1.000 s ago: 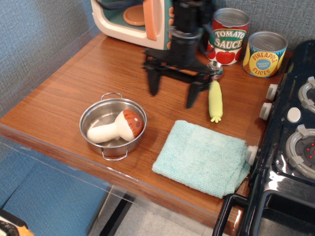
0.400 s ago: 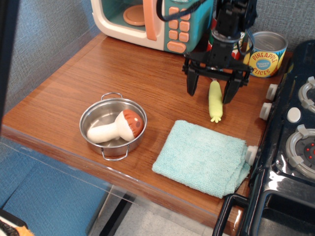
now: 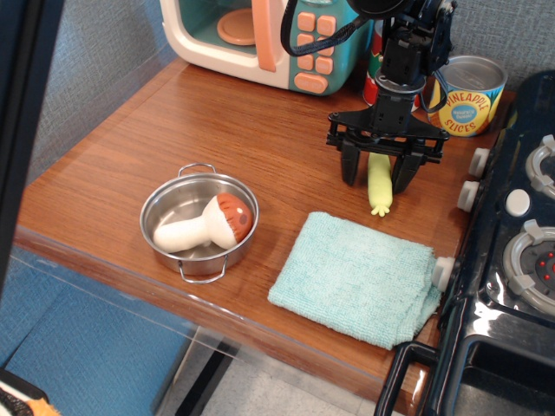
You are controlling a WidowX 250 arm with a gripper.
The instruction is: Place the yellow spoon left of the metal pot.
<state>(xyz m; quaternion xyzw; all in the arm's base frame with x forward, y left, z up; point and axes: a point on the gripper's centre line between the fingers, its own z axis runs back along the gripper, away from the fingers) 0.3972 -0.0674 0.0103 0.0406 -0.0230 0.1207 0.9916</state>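
Note:
The yellow spoon [image 3: 378, 185] lies on the wooden counter at the right, its pale ribbed handle pointing toward me; its silver bowl is hidden behind the gripper. My black gripper [image 3: 376, 178] is low over the spoon, open, with one finger on each side of the handle. The metal pot [image 3: 163, 204] stands at the front left of the counter. A toy mushroom [image 3: 208, 224] with a white stem and brown cap lies inside it.
A teal cloth [image 3: 355, 277] lies just in front of the spoon. A toy microwave [image 3: 260, 35] stands at the back. A pineapple tin [image 3: 468, 91] and a tomato sauce tin, partly hidden by the arm, stand behind the gripper. A toy stove [image 3: 512, 251] borders the right edge.
The gripper has moved from the counter's middle to the right, then come down around the spoon's handle with its fingers narrowing. The spoon, pot and mushroom have not moved.

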